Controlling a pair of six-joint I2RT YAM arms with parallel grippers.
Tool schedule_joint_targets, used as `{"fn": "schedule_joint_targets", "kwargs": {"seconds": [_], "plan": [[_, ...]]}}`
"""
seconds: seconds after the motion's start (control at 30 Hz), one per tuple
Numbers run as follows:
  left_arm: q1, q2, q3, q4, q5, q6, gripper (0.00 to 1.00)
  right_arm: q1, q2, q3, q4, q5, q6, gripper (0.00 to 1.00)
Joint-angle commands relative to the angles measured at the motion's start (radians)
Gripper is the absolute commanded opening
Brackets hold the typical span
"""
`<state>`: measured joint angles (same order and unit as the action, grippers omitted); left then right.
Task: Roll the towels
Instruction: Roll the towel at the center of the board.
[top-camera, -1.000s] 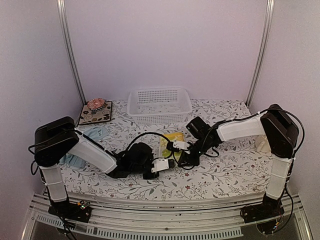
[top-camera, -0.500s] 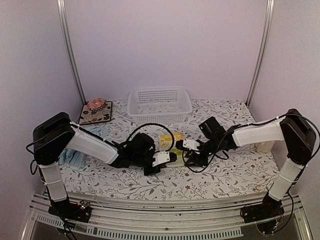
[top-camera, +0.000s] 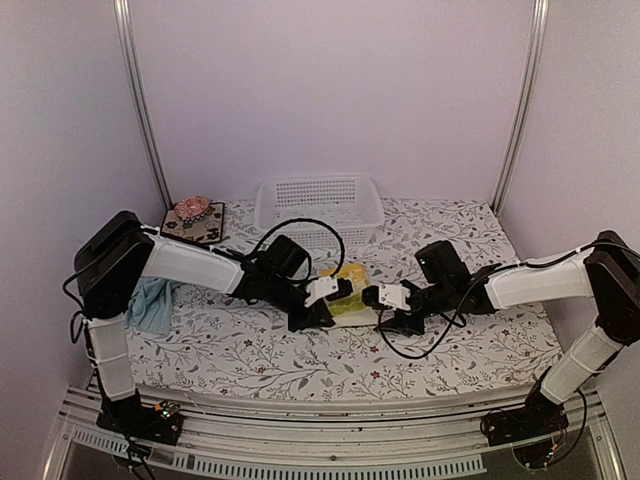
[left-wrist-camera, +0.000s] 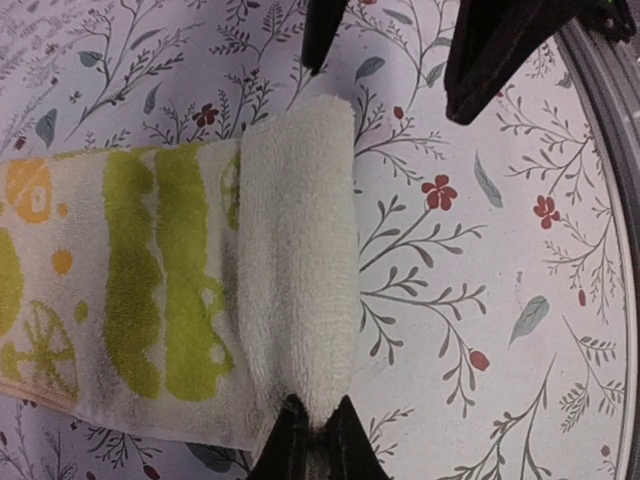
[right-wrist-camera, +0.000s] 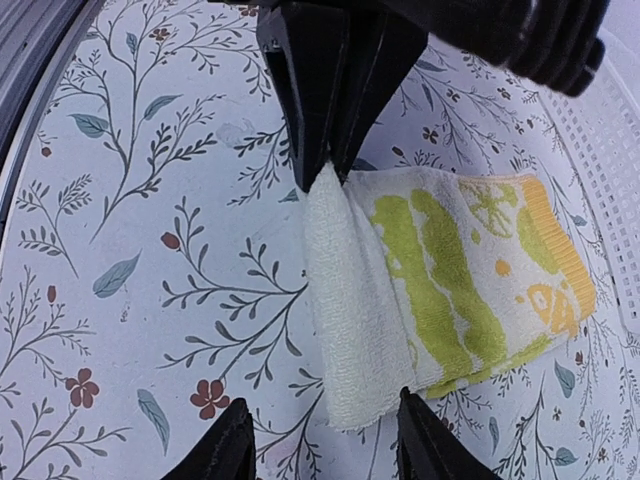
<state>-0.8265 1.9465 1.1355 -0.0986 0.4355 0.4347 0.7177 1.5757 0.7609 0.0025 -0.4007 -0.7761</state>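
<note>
The yellow-green towel (top-camera: 350, 277) lies flat on the floral tablecloth in front of the basket, with its near end folded over into a pale roll (left-wrist-camera: 300, 270). My left gripper (left-wrist-camera: 315, 440) is shut on one end of that rolled fold; it also shows in the top view (top-camera: 333, 300) and the right wrist view (right-wrist-camera: 330, 90). My right gripper (right-wrist-camera: 325, 445) is open, its fingers (right-wrist-camera: 225, 445) straddling the other end of the fold (right-wrist-camera: 355, 330) without touching it, and it shows in the top view (top-camera: 370, 298). The light blue towel (top-camera: 155, 305) lies crumpled at the left.
A white plastic basket (top-camera: 320, 210) stands at the back centre. A dark floral mat (top-camera: 192, 228) with a pink object on it sits at the back left. The table's metal front rail (left-wrist-camera: 610, 200) runs well clear of the towel's near end.
Both grippers have risen a little, the left one holding the towel's fold. The right gripper has also shifted slightly right.
</note>
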Motion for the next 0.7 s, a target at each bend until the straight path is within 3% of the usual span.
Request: {"fn": "schedule_joint_targets", "kwargs": {"seconds": [0.0, 0.67], "plan": [[0.028, 0.087, 0.078, -0.149, 0.131, -0.017, 0.08, 0.003, -0.003, -0.004, 0.086, 0.02, -0.025, 0.5], [0.101, 0.224, 0.245, -0.322, 0.304, -0.041, 0.1, 0.058, 0.141, 0.015, 0.129, 0.146, -0.147, 0.54]]}}
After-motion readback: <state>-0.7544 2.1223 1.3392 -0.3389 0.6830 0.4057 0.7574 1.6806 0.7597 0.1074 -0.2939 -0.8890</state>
